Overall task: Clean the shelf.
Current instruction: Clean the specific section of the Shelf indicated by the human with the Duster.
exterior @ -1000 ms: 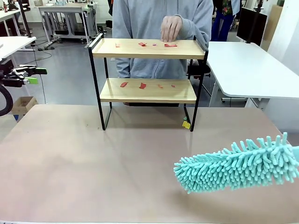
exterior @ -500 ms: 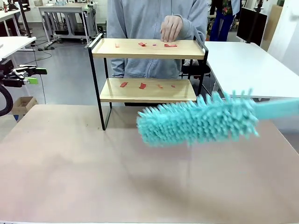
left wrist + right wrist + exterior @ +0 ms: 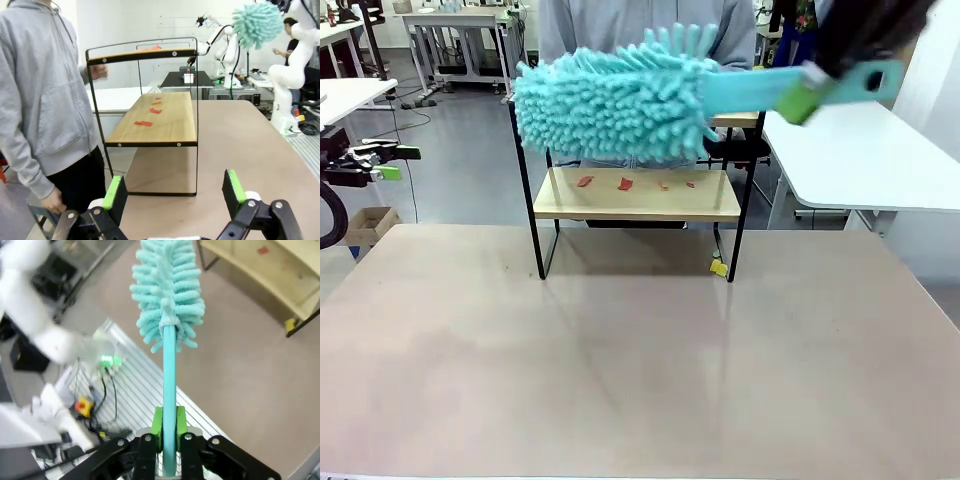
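- Front view: shelf at table's far edge, duster before its top board.
- Duster handle clamped in right gripper; left gripper gapes empty.
- Shelf likely light, stiff, tippy; steady by frame.

We are seeing the duster hanging across the top board of the shelf; its lower board is lying open toward the tabletop, with a person standing behind.

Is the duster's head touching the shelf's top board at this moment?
Apart. In the left wrist view the teal duster hangs up and to the side of the shelf, with open background plainly showing between the two.
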Controlling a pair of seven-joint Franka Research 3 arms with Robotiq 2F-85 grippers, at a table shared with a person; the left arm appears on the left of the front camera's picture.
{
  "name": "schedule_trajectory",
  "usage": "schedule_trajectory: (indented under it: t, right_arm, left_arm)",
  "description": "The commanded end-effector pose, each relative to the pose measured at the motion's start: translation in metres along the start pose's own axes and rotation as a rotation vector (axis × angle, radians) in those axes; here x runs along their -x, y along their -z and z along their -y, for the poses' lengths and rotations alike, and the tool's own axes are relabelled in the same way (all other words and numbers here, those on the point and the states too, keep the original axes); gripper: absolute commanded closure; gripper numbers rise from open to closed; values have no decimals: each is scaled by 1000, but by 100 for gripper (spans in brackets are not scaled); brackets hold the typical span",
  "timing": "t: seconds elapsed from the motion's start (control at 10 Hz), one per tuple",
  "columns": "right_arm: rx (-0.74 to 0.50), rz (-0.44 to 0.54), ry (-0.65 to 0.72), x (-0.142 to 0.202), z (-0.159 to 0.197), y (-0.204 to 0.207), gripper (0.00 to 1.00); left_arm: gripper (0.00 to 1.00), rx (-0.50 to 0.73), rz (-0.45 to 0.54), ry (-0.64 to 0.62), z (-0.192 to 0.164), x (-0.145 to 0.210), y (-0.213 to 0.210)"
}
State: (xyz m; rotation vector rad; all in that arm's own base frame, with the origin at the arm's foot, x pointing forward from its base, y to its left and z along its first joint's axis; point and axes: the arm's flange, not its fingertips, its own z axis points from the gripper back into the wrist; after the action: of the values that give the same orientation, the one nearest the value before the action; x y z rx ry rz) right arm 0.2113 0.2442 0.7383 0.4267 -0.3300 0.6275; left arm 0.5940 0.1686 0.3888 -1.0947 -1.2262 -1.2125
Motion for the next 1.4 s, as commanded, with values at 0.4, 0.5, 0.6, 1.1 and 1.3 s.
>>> schedule_trajectory:
  t: [0.4, 0.5, 0.6, 1.1, 1.3]
  right_arm:
    - [43, 25, 89, -17, -13, 11, 87]
    - [43, 25, 89, -17, -13, 11, 87]
    - [43, 25, 89, -17, -13, 11, 87]
    - [200, 242, 298, -136, -98, 37, 87]
    - [244, 266, 403, -180, -114, 68, 87]
  left_arm:
    - [0, 8, -9, 15, 1, -1, -1]
    - [0, 8, -9, 15, 1, -1, -1]
    - [0, 8, -9, 15, 1, -1, -1]
    - [0, 8, -9, 15, 1, -1, -1]
    - [0, 8, -9, 15, 1, -1, -1]
